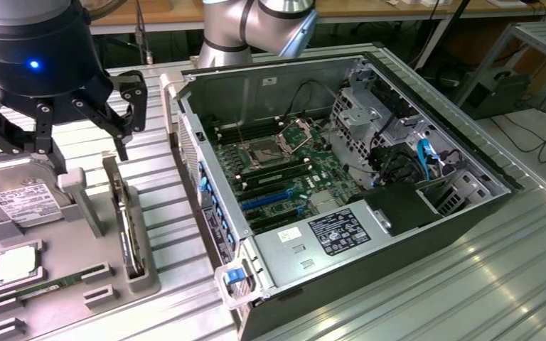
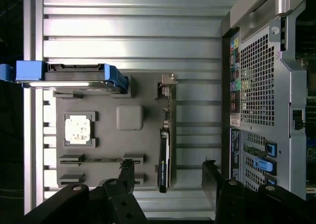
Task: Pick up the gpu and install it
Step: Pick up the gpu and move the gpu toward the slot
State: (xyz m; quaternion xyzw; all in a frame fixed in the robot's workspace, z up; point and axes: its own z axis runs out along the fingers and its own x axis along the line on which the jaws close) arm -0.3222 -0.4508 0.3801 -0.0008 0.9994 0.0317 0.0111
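Fingers are being held wide apart, and nothing is being gripped between them. The gripper is being hung pointing straight down, with one tip to either side of the gpu, above it and not touching it.

The gpu is being kept on its long edge in a slot of the grey holder tray, with its silver end bracket at one end. A hard drive, a processor chip and a memory stick are being stored on the same tray.

Just beside the tray, at the exterior view's right, the open computer case is being left on its side on the ribbed metal table. Its motherboard is facing up, and the expansion slots appear to be unfilled, and cables are crowding the case's far end.

The step in hand is judged to be the line-up over the card ahead of the pick; installing is not yet begun. A grasp here is judged to call for the pads being squared to the card's flat faces and lowered past its upper edge without the slot walls being nudged.

The arm is being reached from behind the case across to the tray, with the wrist turned downward.
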